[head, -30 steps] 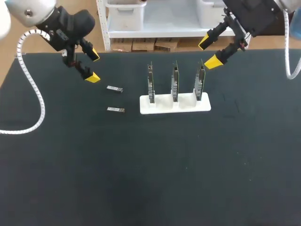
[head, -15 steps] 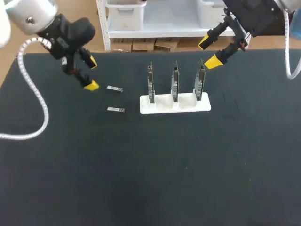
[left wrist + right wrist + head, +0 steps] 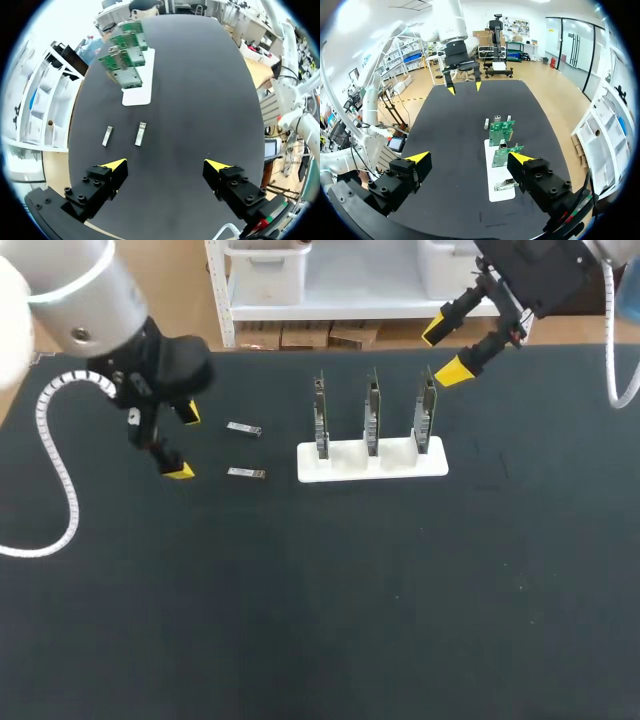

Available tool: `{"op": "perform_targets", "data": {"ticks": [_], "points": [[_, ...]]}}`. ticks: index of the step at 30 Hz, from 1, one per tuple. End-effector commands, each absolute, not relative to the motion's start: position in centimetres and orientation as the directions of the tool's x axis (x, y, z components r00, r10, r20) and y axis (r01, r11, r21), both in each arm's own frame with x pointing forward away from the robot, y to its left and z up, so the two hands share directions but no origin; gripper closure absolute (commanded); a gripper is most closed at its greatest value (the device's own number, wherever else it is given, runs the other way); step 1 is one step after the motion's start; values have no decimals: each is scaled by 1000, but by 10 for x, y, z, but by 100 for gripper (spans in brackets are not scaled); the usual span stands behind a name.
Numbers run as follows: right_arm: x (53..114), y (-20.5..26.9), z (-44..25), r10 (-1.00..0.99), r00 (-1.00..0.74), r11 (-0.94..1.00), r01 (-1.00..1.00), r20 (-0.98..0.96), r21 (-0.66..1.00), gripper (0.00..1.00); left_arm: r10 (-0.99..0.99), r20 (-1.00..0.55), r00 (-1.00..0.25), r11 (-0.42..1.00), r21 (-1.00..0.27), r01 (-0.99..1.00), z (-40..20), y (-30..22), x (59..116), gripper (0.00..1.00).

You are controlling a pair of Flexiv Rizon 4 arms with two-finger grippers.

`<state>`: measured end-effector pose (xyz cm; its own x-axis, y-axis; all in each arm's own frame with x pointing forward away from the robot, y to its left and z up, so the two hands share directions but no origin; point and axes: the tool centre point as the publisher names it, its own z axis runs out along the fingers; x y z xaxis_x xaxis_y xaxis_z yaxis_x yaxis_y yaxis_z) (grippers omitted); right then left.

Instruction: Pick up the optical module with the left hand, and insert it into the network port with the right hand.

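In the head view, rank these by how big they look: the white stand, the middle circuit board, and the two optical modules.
1. white stand
2. middle circuit board
3. rear optical module and front optical module: they look alike, so I won't rank one above the other.

Optical modules (image 3: pixel 246 473) flat beside rack (image 3: pixel 395 463)

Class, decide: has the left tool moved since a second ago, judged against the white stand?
Yes. The left tool came toward the camera, now level with the white stand.
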<state>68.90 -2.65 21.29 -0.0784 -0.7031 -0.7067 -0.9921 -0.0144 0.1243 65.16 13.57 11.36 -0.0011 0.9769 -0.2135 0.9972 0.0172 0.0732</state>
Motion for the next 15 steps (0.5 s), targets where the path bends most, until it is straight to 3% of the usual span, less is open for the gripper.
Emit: {"op": "perform_targets", "data": {"ticks": [1,15], "points": [[687,-27,213,-702,-78,-11,-993,-708,121,0,981,-193,-5,12,36,999,107,124,662,0],[687,-27,213,-702,-78,-11,-993,-708,121,0,976,-215,35,-22,62,998,77,101,684,0]]}}
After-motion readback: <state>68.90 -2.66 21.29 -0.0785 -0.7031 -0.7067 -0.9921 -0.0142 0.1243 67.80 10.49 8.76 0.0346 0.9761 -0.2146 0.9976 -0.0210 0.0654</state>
